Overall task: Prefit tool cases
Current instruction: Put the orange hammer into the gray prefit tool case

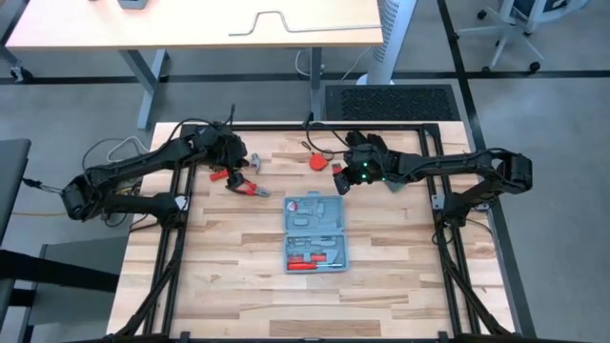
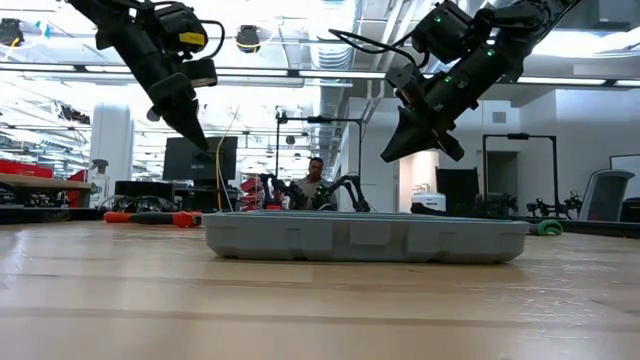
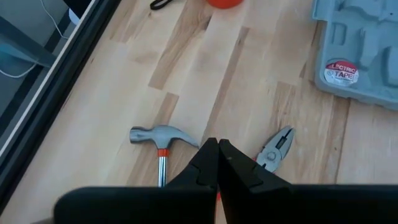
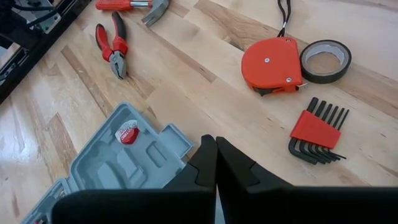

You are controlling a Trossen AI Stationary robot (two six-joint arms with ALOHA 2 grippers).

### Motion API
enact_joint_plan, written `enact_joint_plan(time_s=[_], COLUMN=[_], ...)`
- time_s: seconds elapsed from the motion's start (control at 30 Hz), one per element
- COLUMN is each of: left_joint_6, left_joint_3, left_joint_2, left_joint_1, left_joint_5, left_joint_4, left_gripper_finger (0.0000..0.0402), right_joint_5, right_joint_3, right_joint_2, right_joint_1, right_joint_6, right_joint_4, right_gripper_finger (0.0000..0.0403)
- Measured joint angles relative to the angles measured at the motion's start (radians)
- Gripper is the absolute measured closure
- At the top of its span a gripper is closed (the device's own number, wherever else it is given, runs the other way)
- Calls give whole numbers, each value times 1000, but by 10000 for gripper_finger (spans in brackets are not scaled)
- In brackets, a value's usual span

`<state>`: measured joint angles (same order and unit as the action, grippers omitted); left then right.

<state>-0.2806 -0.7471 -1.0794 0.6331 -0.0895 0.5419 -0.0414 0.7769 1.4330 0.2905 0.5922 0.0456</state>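
Observation:
The tool case (image 1: pixel 315 233), blue-grey with moulded recesses, lies open and flat on the wooden table; it also shows in the low view (image 2: pixel 365 237). Some red-handled tools sit in its near half (image 1: pixel 310 260). My left gripper (image 1: pixel 232 170) hovers shut above a hammer (image 3: pixel 158 138) and red-handled pliers (image 3: pixel 273 149), left of the case's far end. My right gripper (image 1: pixel 337 182) hovers shut just beyond the case's far right corner (image 4: pixel 171 134). In the low view both sets of fingertips, left (image 2: pixel 200 140) and right (image 2: pixel 392 152), are well clear of the table.
On the far part of the table lie a red tape measure (image 4: pixel 272 65), a dark tape roll (image 4: pixel 325 60) and a red-holdered set of hex keys (image 4: pixel 317 130). Black frame rails (image 1: pixel 176 238) run along both table sides. Bare wood (image 1: pixel 229 286) lies near and left of the case.

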Motion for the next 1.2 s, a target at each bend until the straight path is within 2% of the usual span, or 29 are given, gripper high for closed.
enact_joint_plan(time_s=[0.73, 0.83, 0.9, 1.03, 1.2], left_joint_6=[9, 19, 0, -18, -11], left_joint_3=[1, 51, 84, 72, 73], left_joint_2=[-2, -27, -62, -156, -274], left_joint_1=[0, 0, 9, 32, 37], left_joint_5=[2, 96, 120, 105, 95], left_joint_4=[3, -125, -186, -196, -194], left_gripper_finger=[401, 401, 398, 370, 309], right_joint_5=[1, 11, 11, 10, 8], right_joint_3=[0, 0, 0, 0, 0], right_joint_2=[0, 0, 0, 0, 0], right_joint_1=[-3, -10, -9, -5, -6], right_joint_6=[-50, -159, -203, -209, -209], right_joint_4=[-1, -11, -11, -12, -11], right_gripper_finger=[387, 384, 378, 354, 321])
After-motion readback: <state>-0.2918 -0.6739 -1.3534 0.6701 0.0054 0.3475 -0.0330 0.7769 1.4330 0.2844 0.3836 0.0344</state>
